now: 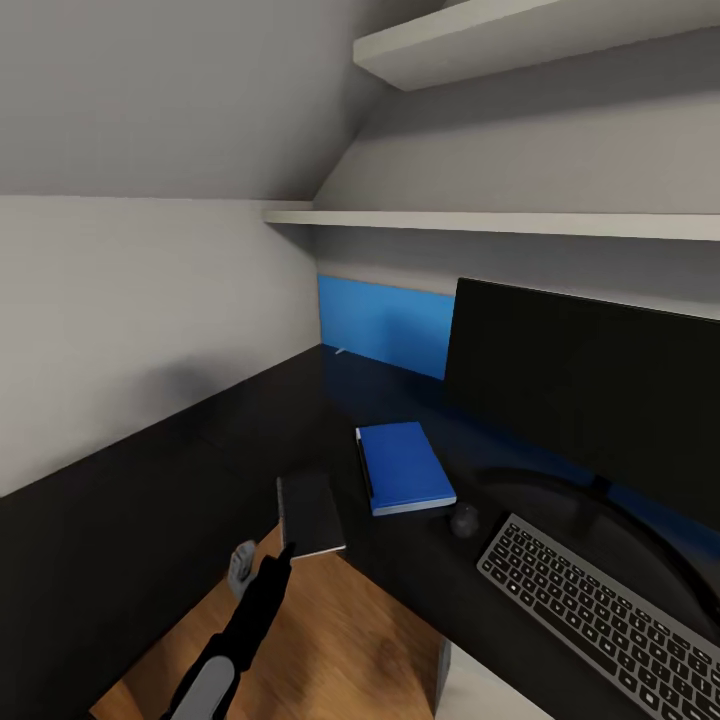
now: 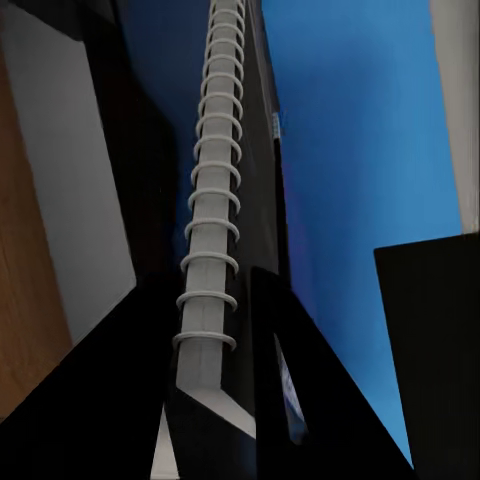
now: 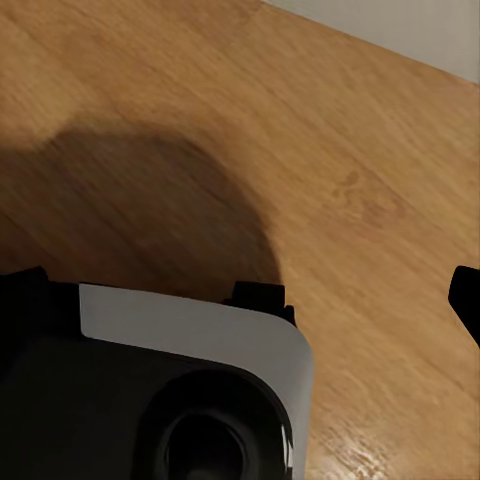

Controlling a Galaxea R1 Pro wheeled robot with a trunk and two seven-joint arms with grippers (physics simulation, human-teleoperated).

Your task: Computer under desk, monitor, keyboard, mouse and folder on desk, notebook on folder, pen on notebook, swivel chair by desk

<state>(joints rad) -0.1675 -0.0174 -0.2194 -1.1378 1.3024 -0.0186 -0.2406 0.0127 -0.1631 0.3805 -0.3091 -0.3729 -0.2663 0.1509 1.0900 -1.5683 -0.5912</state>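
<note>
My left gripper (image 1: 286,553) is shut on the lower edge of the dark notebook (image 1: 311,514), holding it above the desk's front edge, just left of the blue folder (image 1: 405,467). In the left wrist view the notebook's spiral binding (image 2: 210,220) runs up between the dark fingers (image 2: 110,390). The folder lies flat on the black desk (image 1: 150,470). The small black mouse (image 1: 464,520) sits right of it, then the keyboard (image 1: 600,620) in front of the monitor (image 1: 590,390). A thin whitish stick, possibly the pen (image 1: 340,351), lies at the desk's back. My right gripper (image 3: 242,285) is open over the wooden floor (image 3: 330,150).
A blue wall panel (image 1: 385,325) runs behind the desk, with white shelves (image 1: 500,220) above. A sloped wall closes in the left side. Wooden floor (image 1: 330,640) shows in the desk's inner corner. A black-and-white robot part (image 3: 170,390) sits below my right gripper.
</note>
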